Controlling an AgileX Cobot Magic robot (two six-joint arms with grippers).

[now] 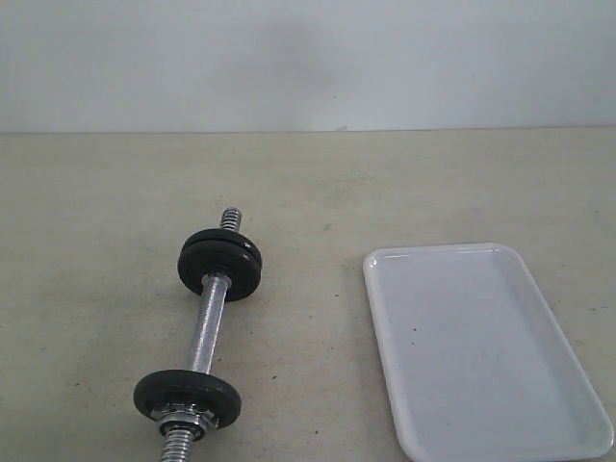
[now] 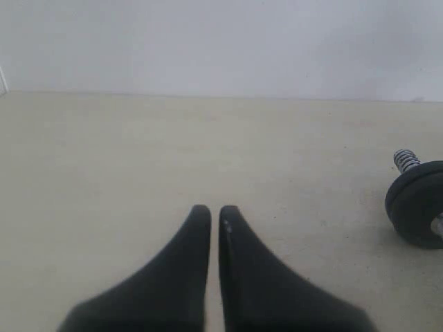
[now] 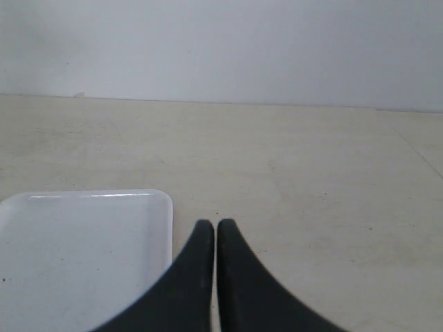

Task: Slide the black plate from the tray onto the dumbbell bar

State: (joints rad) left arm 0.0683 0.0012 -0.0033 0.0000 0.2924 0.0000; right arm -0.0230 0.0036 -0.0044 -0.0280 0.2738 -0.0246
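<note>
The chrome dumbbell bar (image 1: 209, 327) lies on the table, left of centre. Two black plates (image 1: 219, 265) sit together on its far end, behind the threaded tip (image 1: 230, 218). One black plate (image 1: 188, 397) sits on its near end, held by a nut (image 1: 183, 420). The white tray (image 1: 481, 346) lies to the right with nothing in it. My left gripper (image 2: 215, 211) is shut and empty over bare table, with a black plate (image 2: 419, 204) off to one side. My right gripper (image 3: 210, 225) is shut and empty beside the corner of the tray (image 3: 76, 256). Neither gripper shows in the exterior view.
The beige table (image 1: 318, 192) runs back to a pale wall (image 1: 308, 58). The bar's near threaded end (image 1: 176, 448) reaches the lower edge of the exterior view.
</note>
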